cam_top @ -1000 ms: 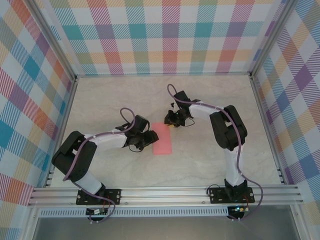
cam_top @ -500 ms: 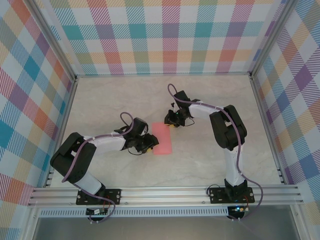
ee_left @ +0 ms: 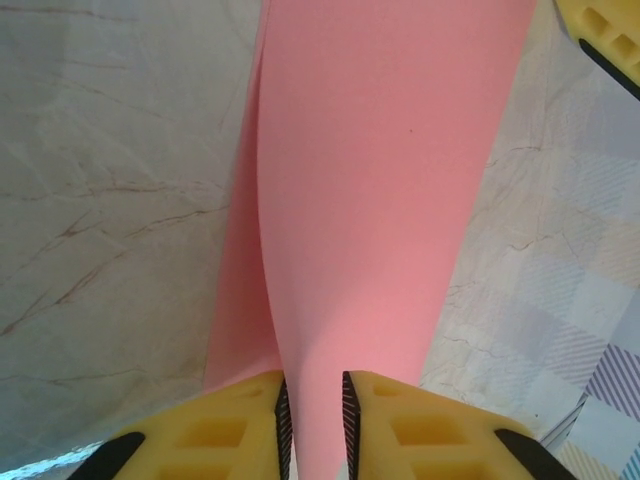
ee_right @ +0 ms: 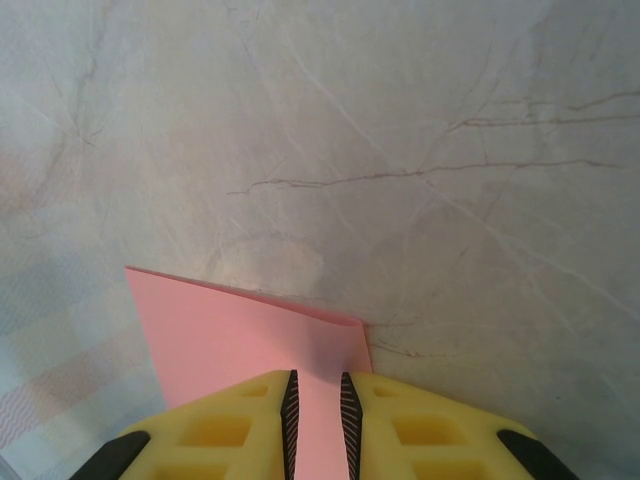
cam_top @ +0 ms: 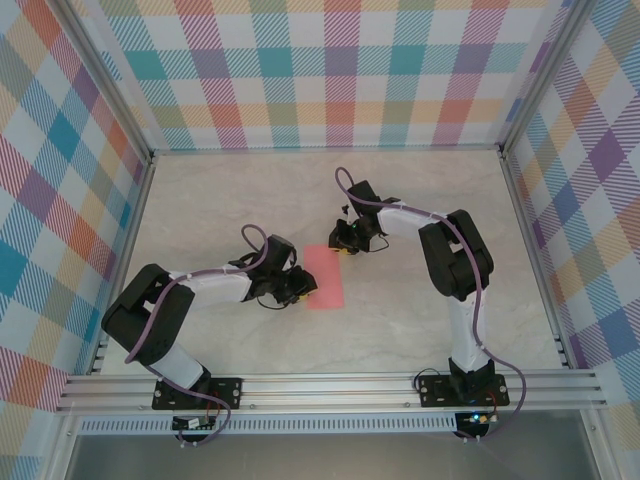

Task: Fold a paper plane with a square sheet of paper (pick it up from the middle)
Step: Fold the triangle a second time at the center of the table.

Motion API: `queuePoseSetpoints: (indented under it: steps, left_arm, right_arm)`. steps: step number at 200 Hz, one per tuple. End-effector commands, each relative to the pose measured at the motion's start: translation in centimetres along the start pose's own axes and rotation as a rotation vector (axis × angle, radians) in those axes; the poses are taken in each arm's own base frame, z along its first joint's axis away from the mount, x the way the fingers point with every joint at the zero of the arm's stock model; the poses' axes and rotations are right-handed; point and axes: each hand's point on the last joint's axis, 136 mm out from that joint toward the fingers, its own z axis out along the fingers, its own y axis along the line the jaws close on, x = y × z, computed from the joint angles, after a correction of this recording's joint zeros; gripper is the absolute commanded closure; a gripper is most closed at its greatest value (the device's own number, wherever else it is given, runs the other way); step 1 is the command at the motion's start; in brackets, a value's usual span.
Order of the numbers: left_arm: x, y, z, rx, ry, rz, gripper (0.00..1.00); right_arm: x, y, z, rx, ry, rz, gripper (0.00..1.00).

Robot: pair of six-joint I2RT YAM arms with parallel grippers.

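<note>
One plain salmon-pink paper strip (cam_top: 325, 281), perhaps two-layered

The top camera looks down from high above the pink paper (cam_top: 323, 278) and sees the whole worktop (cam_top: 420, 320). Both wrist cameras sit very close to that paper, at opposite ends. All three share it.

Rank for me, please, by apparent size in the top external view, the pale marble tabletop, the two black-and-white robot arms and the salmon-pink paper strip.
1. pale marble tabletop
2. left arm and right arm: look alike, unranked
3. salmon-pink paper strip
</note>
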Motion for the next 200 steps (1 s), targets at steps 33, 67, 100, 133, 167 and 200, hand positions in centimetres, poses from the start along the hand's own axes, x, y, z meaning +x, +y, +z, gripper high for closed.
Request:
queuePoseSetpoints:
  steps: [33,67,100,133,167,200]
  left_arm:
    - [0.1,2.0,0.6,-0.053,-0.014,-0.020,0.91]
    - [-0.1,2.8,0.0,-0.095,-0.044,-0.001,0.94]
    - [-0.3,3.0,-0.6,-0.093,-0.081,0.025,0.94]
    - [-0.3,2.2,-0.2,-0.044,-0.071,0.042,0.94]
    - [-0.1,0.9,0.0,0.008,-0.054,0.066,0.94]
    - [0.3,0.3,0.5,0.024,-0.032,0.074,0.94]
  right_arm:
    - [0.1,1.4,-1.7,-0.027,-0.004,-0.024,0.77]
    - [1.4,3.0,-5.6,-0.070,-0.054,-0.063,0.67]
    - [4.5,1.1,-7.0,-0.030,-0.069,-0.034,0.56]
    - [7.5,0.9,-7.4,-0.011,-0.061,-0.075,0.58]
    - [9.6,2.1,-7.2,-0.064,-0.039,-0.096,0.66]
    - [10.1,1.7,-6.2,-0.069,-0.016,-0.076,0.73]
